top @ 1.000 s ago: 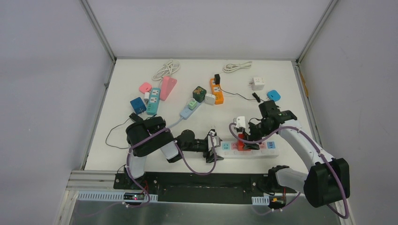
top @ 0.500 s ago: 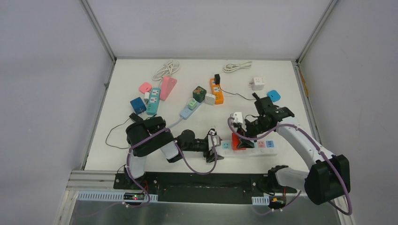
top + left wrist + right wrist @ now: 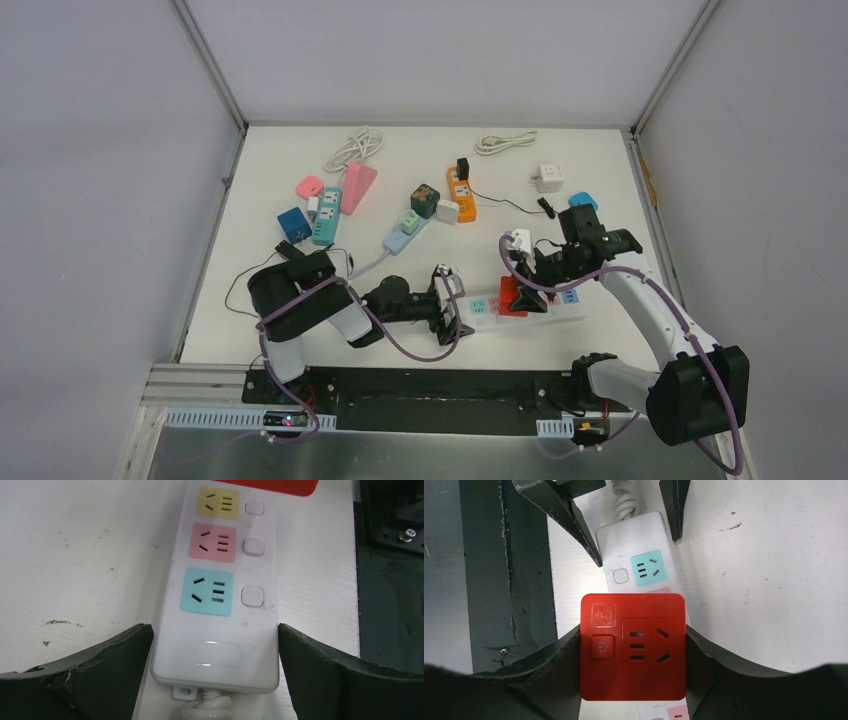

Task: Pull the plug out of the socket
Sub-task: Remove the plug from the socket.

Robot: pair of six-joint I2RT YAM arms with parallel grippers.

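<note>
A white power strip (the socket) (image 3: 548,311) with coloured outlets lies near the table's front edge. A red square plug (image 3: 510,295) sits over its middle. My right gripper (image 3: 522,290) is shut on the plug (image 3: 634,647), one finger on each side. Beyond it, the strip's teal outlet (image 3: 646,567) shows. Whether the plug's pins are still in the strip is hidden. My left gripper (image 3: 452,302) is open, its fingers (image 3: 105,670) flanking the strip's cable end (image 3: 220,652) with slim gaps. Only the plug's edge (image 3: 280,486) shows there.
Toward the back lie an orange strip (image 3: 461,194), a teal strip (image 3: 326,215), a pink strip (image 3: 357,186), a blue cube (image 3: 293,224), a white adapter (image 3: 548,178) and coiled white cable (image 3: 505,142). The dark mounting rail (image 3: 430,385) runs in front of the white strip's near side.
My left gripper's jaws have spread apart off the strip's cable end. My right gripper has shifted slightly away from the front edge with the red plug, and the strip's right end swung with it.
</note>
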